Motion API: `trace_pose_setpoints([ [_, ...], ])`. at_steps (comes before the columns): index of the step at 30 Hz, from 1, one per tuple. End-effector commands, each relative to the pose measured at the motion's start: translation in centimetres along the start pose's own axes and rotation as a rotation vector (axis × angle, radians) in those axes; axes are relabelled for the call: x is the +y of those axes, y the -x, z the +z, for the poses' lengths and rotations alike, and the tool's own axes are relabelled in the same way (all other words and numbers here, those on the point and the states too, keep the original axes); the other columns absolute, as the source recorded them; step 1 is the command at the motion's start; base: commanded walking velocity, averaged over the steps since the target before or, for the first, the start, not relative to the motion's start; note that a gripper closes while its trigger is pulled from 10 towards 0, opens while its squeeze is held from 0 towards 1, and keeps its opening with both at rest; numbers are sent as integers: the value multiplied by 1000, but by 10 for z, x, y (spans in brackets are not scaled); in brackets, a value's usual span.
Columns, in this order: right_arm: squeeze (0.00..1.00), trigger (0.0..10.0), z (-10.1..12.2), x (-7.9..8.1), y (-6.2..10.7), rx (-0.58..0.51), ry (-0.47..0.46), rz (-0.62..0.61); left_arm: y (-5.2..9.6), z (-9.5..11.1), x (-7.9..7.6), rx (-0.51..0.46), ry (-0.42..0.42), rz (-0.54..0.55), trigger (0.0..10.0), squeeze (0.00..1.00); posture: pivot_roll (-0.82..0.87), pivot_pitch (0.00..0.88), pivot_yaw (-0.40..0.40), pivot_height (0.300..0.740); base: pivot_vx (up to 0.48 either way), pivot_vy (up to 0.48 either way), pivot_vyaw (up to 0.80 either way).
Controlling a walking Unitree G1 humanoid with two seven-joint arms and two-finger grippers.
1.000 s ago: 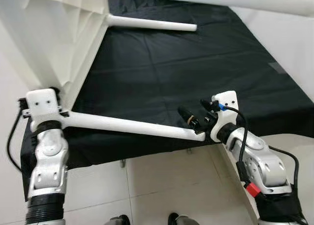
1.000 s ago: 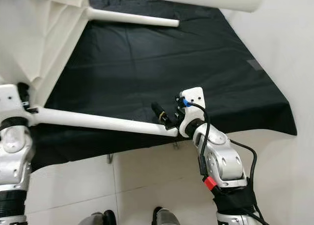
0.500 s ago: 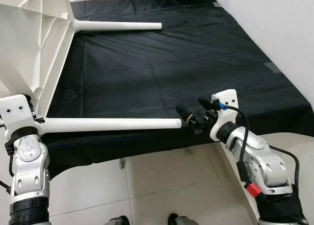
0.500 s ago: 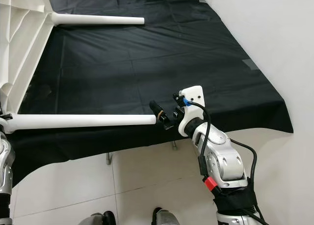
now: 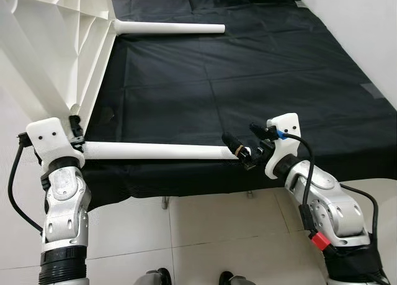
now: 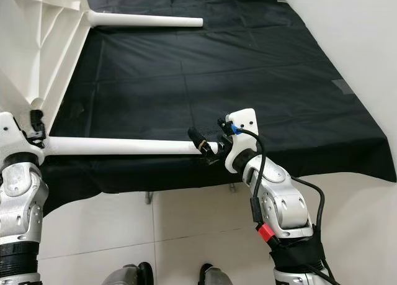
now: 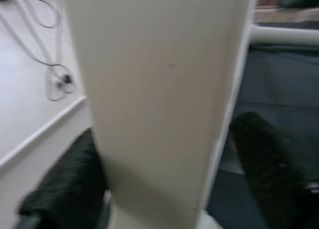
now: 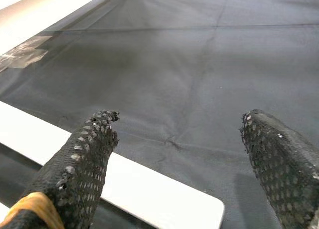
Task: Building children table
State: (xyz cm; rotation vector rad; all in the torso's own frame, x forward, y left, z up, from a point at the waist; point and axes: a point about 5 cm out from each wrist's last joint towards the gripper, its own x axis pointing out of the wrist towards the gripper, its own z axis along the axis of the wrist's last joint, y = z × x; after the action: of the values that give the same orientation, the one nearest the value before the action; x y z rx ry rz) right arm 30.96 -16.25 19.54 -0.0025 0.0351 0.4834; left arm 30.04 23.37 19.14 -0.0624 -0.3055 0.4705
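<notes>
1. The table top (image 5: 56, 43) is white moulded plastic, tipped up on edge at the robot's left over the black cloth (image 5: 248, 80). Its ribbed underside faces right, across the cloth.
2. 2 white legs jut sideways from it: the near leg (image 5: 155, 151) runs across the front edge of the cloth, and the far leg (image 5: 170, 28) lies parallel at the back.
3. The left gripper (image 7: 159, 164) sits at the root of the near leg; in the left wrist view its fingers (image 7: 65, 189) stand either side of a broad white panel. I cannot tell whether they press on it.
4. The right gripper (image 5: 248, 149) is spread wide at the near leg's free end (image 8: 199, 209), with the tip lying between its fingers (image 8: 87, 154), not clamped.
5. Handling, as a judgement: hollow plastic, so light and stiff, but smooth and apt to slip or roll in the fingers.
6. The long leg acts as a lever, so a hold near the socket should steer it best.
7. The tipped top looks bulky and could topple if a leg is pushed hard.
</notes>
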Motion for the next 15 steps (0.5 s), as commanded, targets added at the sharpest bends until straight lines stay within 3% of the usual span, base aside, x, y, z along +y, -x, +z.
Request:
trace_pose_setpoints([
  [1,0,10000,-3,1,2,17,6,3,6,-4,-5,24,13,-45,10000,1000,-6,244,15,740,0,0,0],
  [5,0,10000,6,-10,7,1,47,-35,33,1,-24,45,88,-262,10000,1000,-3,225,17,740,0,0,0],
  [11,0,10000,9,-15,9,-5,63,-49,53,5,-28,51,105,-353,10000,1000,1,224,12,740,0,0,0],
  [12,0,10000,10,-17,9,-5,64,-56,62,6,-28,59,107,-371,10000,306,4,223,14,740,0,0,0],
  [15,0,10000,10,-17,9,-5,64,-56,62,6,-28,59,107,-371,10000,306,4,223,14,740,0,0,0],
])
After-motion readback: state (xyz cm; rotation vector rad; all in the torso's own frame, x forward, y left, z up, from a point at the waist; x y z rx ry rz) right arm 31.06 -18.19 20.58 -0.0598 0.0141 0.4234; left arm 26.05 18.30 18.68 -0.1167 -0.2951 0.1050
